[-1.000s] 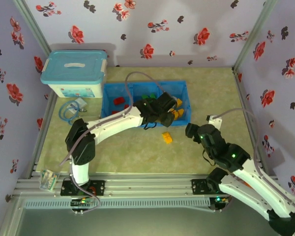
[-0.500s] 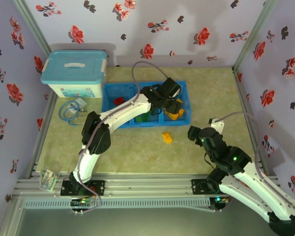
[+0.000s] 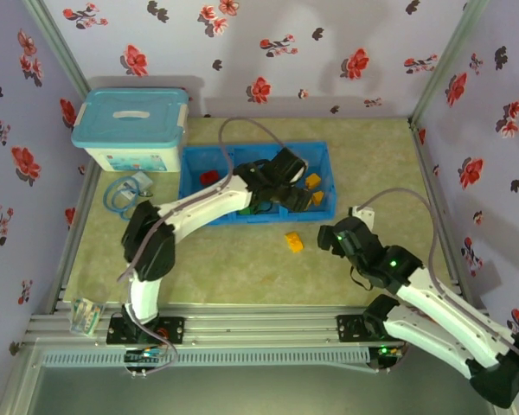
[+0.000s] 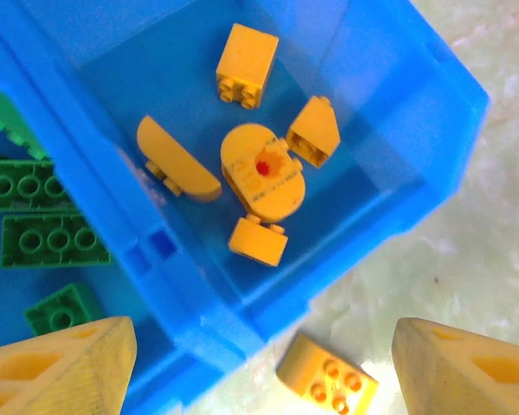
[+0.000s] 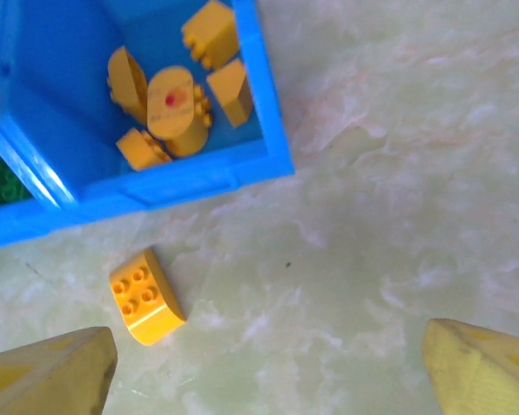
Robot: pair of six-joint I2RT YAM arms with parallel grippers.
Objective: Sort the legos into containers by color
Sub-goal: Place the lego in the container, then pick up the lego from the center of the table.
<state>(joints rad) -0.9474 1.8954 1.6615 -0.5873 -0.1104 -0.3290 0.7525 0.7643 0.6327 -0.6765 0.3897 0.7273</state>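
Observation:
The containers (image 3: 322, 152) are three joined blue bins at mid-table. Red legos (image 3: 209, 177) lie in the left bin, green legos (image 4: 52, 240) in the middle one, and several yellow legos (image 4: 261, 169) (image 5: 177, 108) in the right one. One yellow lego (image 3: 293, 241) (image 4: 327, 379) (image 5: 146, 296) lies on the table just in front of the right bin's wall (image 5: 156, 194). My left gripper (image 3: 291, 188) (image 4: 259, 380) hovers open and empty over the right bin's front corner. My right gripper (image 3: 327, 237) (image 5: 268, 376) is open and empty, well above the table to the right of the loose lego.
A white storage box with a light-blue lid (image 3: 131, 130) stands at the back left, with a coiled cable (image 3: 125, 190) in front of it. Floral walls close in three sides. A metal rail (image 3: 242, 324) runs along the near edge.
The left gripper shifted a little over the right bin and opened its jaws wider. The right gripper came down a little.

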